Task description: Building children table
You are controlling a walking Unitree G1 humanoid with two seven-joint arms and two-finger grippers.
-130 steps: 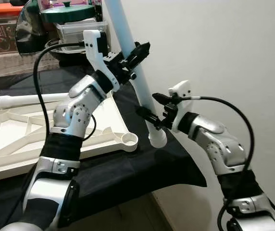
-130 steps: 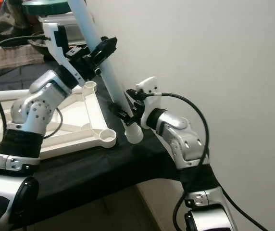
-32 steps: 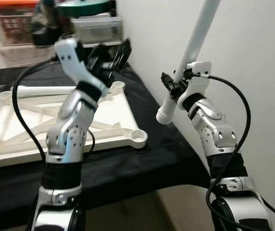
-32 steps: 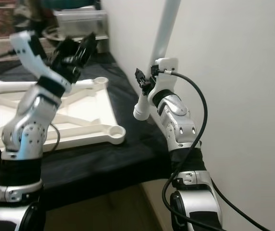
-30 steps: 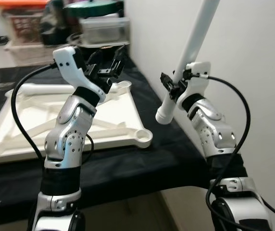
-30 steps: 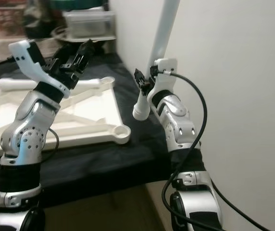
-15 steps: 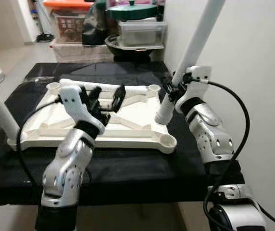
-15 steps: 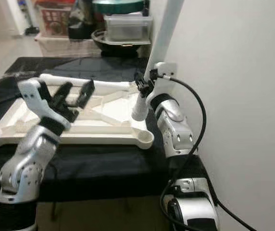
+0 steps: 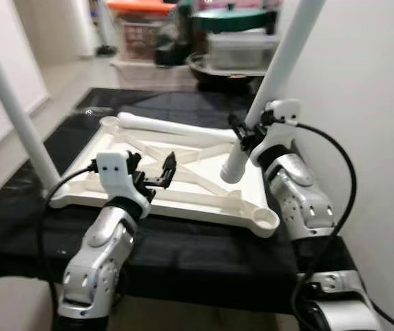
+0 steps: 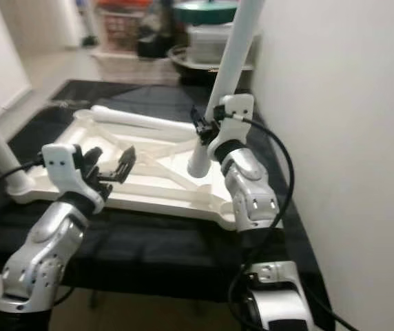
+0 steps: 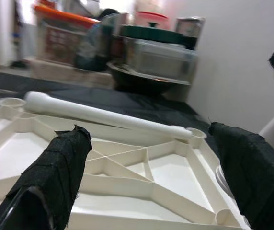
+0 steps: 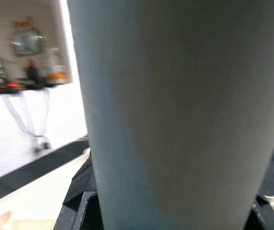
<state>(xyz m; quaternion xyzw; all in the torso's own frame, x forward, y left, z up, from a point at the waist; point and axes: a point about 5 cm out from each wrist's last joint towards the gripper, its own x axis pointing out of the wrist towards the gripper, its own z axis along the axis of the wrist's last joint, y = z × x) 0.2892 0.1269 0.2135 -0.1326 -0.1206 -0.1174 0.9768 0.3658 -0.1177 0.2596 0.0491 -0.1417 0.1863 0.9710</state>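
White plastic child's tabletop (image 9: 183,183), ribbed underside up, lies flat on the black-draped bench (image 9: 204,258). One white tubular leg (image 9: 18,121) already stands in the corner socket on my left. A second loose white leg (image 9: 176,129) lies across the far edge of the tabletop. My right claw (image 9: 242,134) is pinching a third white tube leg (image 9: 269,83) near its lower end, held tilted, with its foot hanging over the tabletop's right side, just above the frame and not yet seated in any socket. My left claw (image 9: 152,172) hovers over the tabletop's near edge with its fingers spread, holding nothing. By my reckoning one leg is in, one is in hand, and the near right corner socket (image 9: 262,219) sits open.
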